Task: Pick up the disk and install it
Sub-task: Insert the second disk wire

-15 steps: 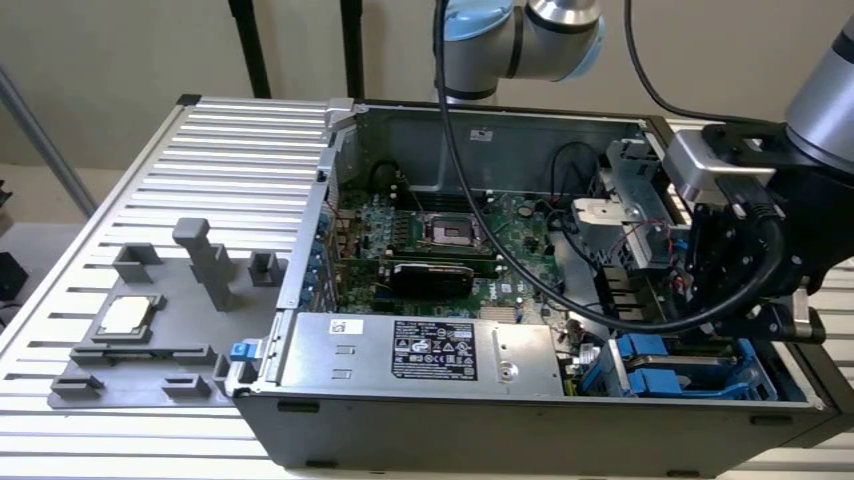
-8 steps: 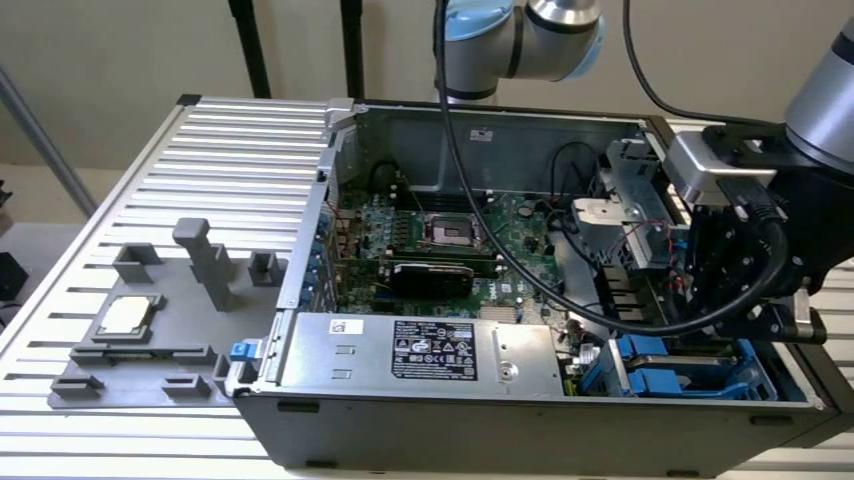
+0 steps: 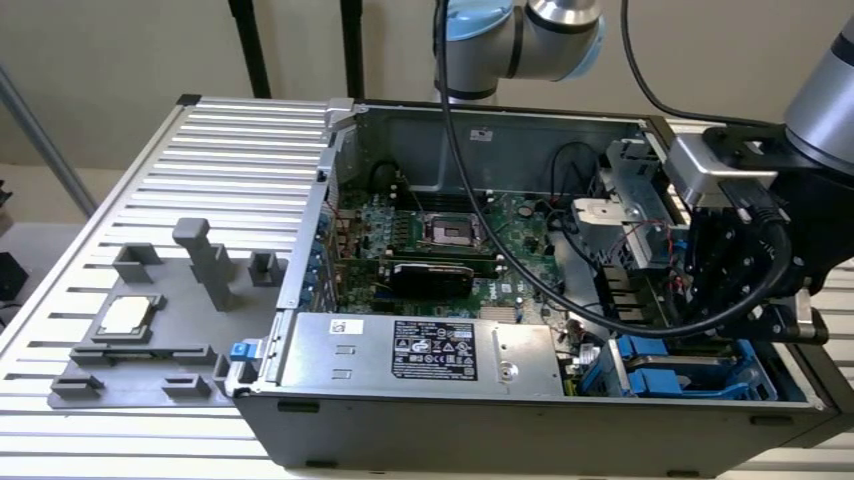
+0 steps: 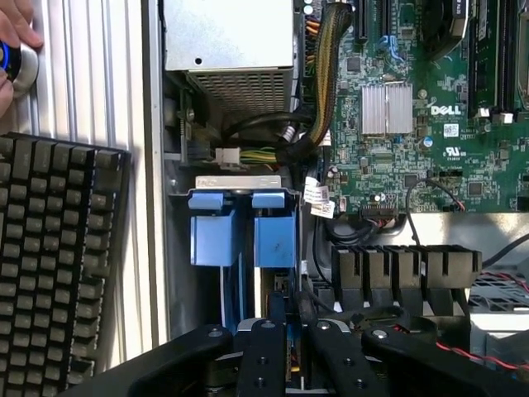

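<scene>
Standing edge-on in the bay, disk [image 4: 277, 310] between the hand [image 4: 287, 347] fingers.

You can read "DELL" in white on the green motherboard [image 4: 430, 124]; the other labels' print stays illegible.

Ribbed bare-metal table [image 3: 240, 140]; matt grey metal case [image 3: 534, 420] (blue plastic rails [image 4: 240, 236] inside); black plastic keyboard [image 4: 50, 248].

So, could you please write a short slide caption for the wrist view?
Gripper lowered over the blue drive bay inside the open computer case, beside the motherboard.
</scene>
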`<state>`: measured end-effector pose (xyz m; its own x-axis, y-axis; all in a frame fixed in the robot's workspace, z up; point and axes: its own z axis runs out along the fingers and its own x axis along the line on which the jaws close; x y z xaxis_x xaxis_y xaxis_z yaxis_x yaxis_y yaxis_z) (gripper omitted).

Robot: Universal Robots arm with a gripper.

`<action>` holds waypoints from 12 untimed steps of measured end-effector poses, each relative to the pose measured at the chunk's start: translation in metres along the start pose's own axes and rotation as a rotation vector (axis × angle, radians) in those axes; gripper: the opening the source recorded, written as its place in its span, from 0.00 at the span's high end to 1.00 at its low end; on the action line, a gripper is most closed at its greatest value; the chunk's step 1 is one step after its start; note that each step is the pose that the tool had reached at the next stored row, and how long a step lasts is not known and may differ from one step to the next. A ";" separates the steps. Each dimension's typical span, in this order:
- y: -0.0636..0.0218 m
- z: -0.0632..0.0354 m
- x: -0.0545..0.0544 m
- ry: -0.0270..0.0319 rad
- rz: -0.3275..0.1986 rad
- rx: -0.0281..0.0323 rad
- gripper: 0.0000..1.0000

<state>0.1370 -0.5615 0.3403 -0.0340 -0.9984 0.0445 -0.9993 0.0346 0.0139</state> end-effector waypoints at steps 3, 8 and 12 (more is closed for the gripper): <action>-0.0013 0.0002 0.000 -0.0005 -0.007 0.0002 0.84; -0.0020 0.0005 0.001 -0.0011 -0.012 0.0006 0.84; -0.0021 0.0017 0.001 -0.0023 -0.012 0.0006 0.84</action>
<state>0.1390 -0.5629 0.3385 -0.0224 -0.9989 0.0420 -0.9996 0.0230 0.0138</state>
